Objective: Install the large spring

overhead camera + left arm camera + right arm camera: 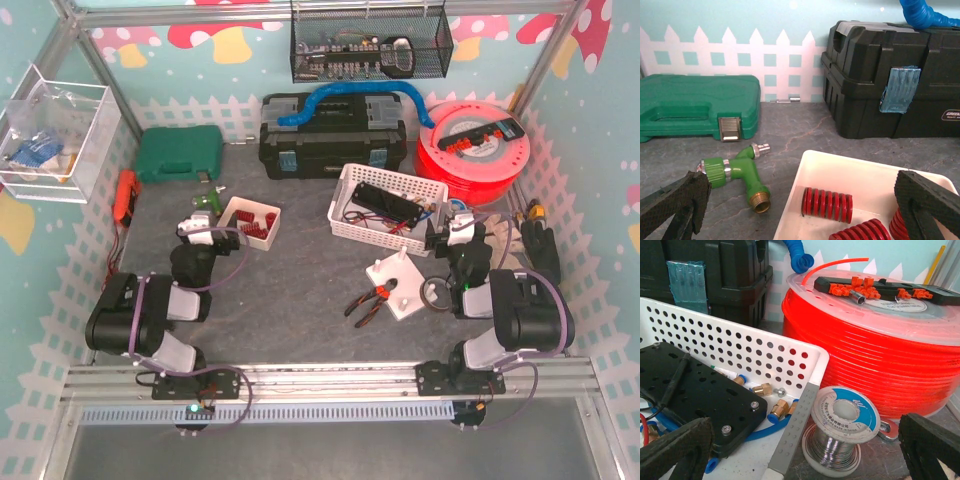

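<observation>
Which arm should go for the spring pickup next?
Left: left gripper is open at the white tray of red springs; right gripper faces the perforated basket and orange spool.

A: What stands along the back of the desk (290, 285)?
B: A closed green case (178, 153) at the left. A black toolbox (330, 140) (345, 98) is in the middle with a blue corrugated hose lying over its lid, and an orange tubing reel (470, 150) is at the right.
A: And nearer?
B: A white perforated basket (740, 347) just in front of the toolbox holds a black drilled plate (690, 390) and brass fittings (761, 389). A solder spool (844, 425) lies just beside its corner. A green hose fitting (735, 172) lies in front of the case. Red-handled pliers (365, 302) lie mid-desk.
A: Off the desk?
B: A wire basket (370, 45) hangs on the back wall, and a clear box (55, 130) on the left frame.
</observation>
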